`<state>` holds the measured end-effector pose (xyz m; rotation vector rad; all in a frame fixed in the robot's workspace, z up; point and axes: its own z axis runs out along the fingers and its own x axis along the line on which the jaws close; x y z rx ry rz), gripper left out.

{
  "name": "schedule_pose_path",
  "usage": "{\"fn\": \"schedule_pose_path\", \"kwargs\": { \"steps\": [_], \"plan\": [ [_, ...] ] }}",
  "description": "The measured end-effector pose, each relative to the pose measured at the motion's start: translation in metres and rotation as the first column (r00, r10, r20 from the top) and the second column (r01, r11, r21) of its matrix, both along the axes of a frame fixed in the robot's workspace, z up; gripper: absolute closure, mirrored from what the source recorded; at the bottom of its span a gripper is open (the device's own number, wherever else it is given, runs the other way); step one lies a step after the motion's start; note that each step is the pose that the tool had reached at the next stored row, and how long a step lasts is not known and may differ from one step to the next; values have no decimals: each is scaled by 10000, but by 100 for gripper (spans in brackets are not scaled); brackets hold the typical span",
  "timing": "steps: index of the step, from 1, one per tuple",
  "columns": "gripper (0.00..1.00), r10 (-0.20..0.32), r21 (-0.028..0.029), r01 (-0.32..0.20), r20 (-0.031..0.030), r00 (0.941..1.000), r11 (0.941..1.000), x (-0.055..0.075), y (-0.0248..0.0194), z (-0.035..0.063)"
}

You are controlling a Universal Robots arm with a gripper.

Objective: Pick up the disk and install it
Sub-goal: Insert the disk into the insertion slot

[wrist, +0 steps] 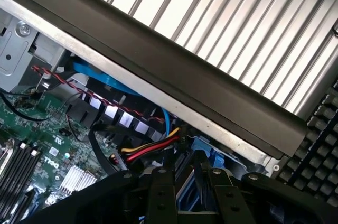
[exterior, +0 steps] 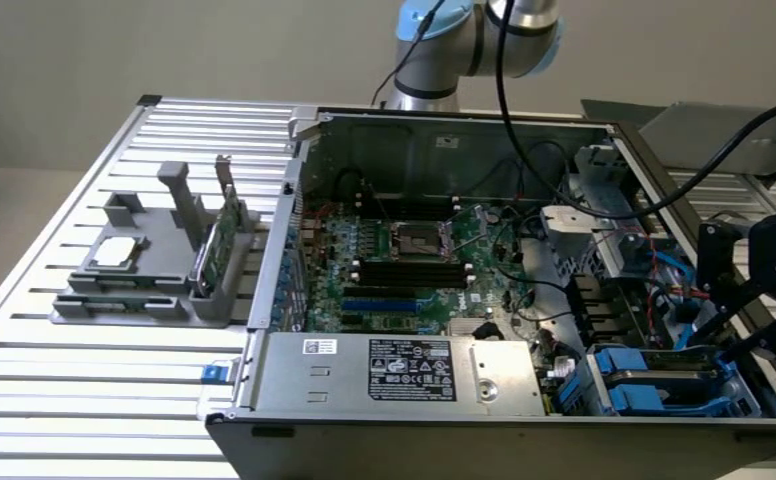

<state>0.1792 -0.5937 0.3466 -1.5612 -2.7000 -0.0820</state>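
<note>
Here the arm [exterior: 475, 35] rises from its base behind the open computer case [exterior: 442, 145] and reaches over to the exterior view's right. The black wrist hangs above the case's near right corner, and the gripper [exterior: 735, 345] points down into the drive bay there. In the wrist view the gripper [wrist: 193, 203] looks down past the case's dark edge onto cables and the green circuit board [wrist: 37, 145].

The disk [exterior: 655, 378] seems to be the grey slab with blue rails lying in that bay, just under the gripper. The linkage and cables blur it, so I hold that loosely. A blue piece sits between the black links in the wrist view, but I cannot tell whether the jaws are apart or clamped on it.

The case lies on its side on the slatted metal desk [exterior: 41, 400]. A grey stand [exterior: 148, 290] rests on the desk just beside the case, at the exterior view's left. The silver power supply [exterior: 402, 370] fills the left and middle of the case's near edge.
</note>
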Motion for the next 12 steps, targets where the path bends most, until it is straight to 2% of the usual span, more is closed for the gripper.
{"fn": "schedule_pose_path", "kwargs": {
  "steps": [5, 12],
  "plan": [
    [71, -196, 0, 196, 0, 9998, 9998, -6, 9, -19],
    [71, -314, 2, 314, 0, 9995, 9995, -9, 55, -50]
  ]
}}
